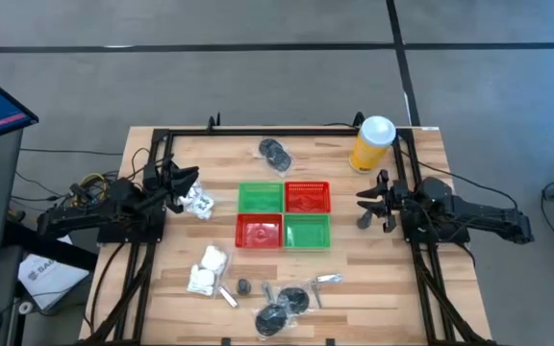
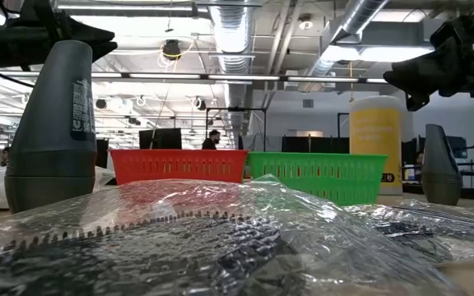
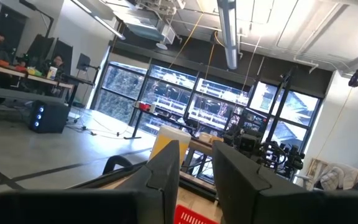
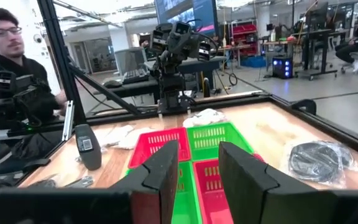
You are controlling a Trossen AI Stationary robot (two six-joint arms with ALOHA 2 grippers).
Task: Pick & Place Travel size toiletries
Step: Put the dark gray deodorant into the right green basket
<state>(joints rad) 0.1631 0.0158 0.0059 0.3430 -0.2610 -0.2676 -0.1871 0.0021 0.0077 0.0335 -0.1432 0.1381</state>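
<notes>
With both pairs of jaws a little apart and empty, we judge the white puffy packets (image 1: 207,269) light and soft, best pinched mid-body.

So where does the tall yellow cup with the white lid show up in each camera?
High view: yellow cup at the table's far right corner, beside the right arm.
Low view: right of centre, standing behind the green basket.
Left wrist view: centre, just above that arm's own fingers.
Right wrist view: not in it.
Shared landmark: the red and green baskets, middle of the table.
</notes>
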